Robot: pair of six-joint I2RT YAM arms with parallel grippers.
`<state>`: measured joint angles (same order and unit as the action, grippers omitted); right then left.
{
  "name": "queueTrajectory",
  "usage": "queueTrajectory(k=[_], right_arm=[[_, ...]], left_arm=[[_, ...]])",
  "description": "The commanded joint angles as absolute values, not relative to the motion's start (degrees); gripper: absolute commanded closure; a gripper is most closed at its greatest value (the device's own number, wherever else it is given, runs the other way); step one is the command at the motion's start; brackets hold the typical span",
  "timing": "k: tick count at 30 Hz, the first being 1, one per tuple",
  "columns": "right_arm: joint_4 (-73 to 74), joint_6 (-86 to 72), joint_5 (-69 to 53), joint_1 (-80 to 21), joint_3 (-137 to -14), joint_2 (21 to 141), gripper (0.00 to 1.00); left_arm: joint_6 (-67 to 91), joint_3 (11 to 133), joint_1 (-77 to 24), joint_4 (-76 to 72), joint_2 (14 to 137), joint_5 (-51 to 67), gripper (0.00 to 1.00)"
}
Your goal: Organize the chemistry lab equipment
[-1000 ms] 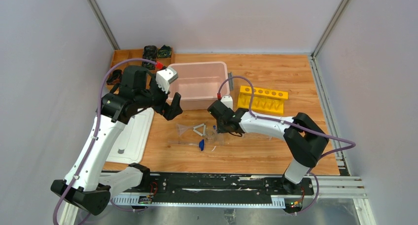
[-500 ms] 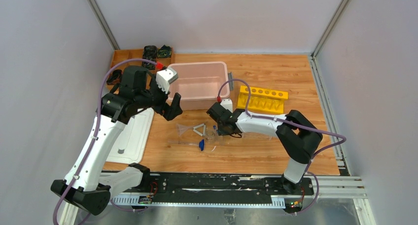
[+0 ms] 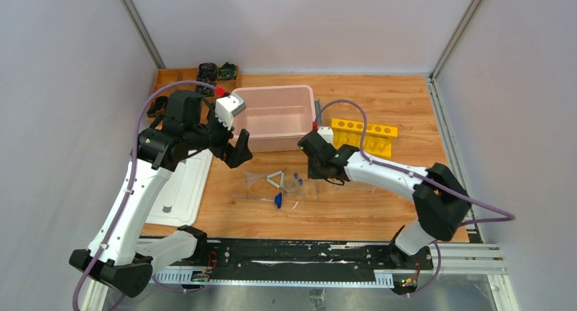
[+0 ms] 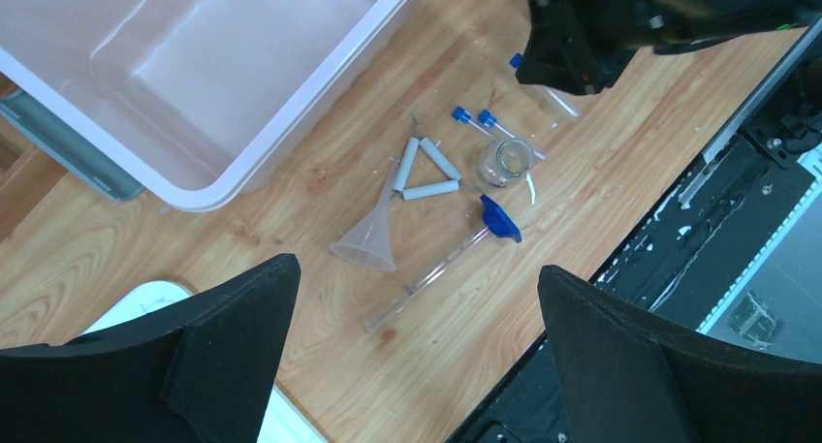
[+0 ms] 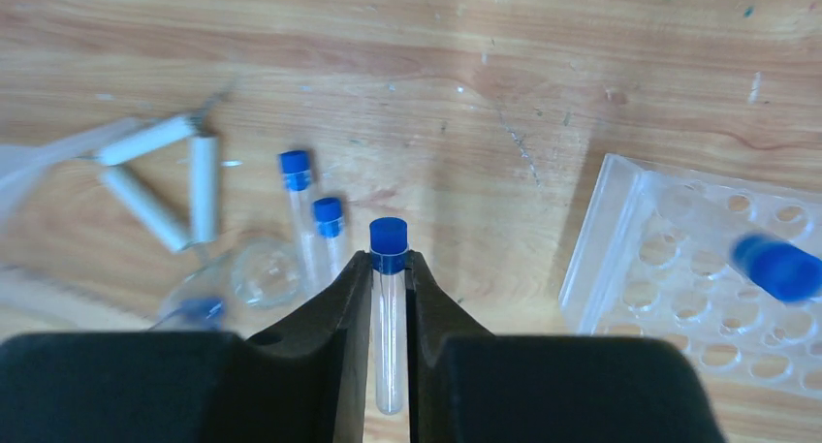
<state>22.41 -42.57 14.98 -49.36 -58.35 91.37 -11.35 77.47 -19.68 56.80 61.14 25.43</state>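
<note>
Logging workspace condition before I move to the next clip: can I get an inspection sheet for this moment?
Surface: wooden table, lightly scuffed.
Job's things: clear funnel, white triangle, small clear dish, blue-tipped rod and two loose blue-capped tubes lie clustered; clear tube rack beside them carries a blurred racked tube.
Clutter: pink bin, yellow rack, white tray, wooden organiser with black items.
Grippers: left pincer open above the cluster; right pincer shut on a single blue-capped tube.
Cables: purple cables loop along both arms, off the items.
Surroundings: grey walls on three sides.
</note>
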Motion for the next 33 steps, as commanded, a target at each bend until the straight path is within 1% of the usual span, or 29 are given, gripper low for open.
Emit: queueTrajectory(k=[1, 6, 11, 19, 26, 33], right_arm=[[26.50, -42.14, 15.51, -49.04, -62.07, 83.53, 1.00], [27.08, -41.45, 14.45, -49.04, -65.20, 78.65, 1.00], [26.75, -41.51, 12.49, -49.53, -69.03, 76.23, 1.00], [24.50, -41.04, 11.36, -53.14, -75.58, 77.30, 1.00], [18.47, -40.29, 9.20, -56.13, -77.08, 78.88, 1.00], [13.31, -38.24, 7.37, -59.06, -77.08, 79.98, 1.00]], left_arm=[[-11.23, 78.96, -19.60, 56.95, 61.55, 26.71, 0.00], [-9.48, 78.90, -19.18, 56.88, 62.64, 28.33, 0.00], [-6.23, 75.04, -19.07, 54.76, 61.86, 30.00, 0.00], [-0.29, 70.22, -19.07, 46.83, 55.29, 28.82, 0.00], [2.58, 70.20, -19.07, 45.44, 54.80, 31.81, 0.00], [4.13, 70.36, -19.07, 43.62, 56.42, 34.55, 0.08]])
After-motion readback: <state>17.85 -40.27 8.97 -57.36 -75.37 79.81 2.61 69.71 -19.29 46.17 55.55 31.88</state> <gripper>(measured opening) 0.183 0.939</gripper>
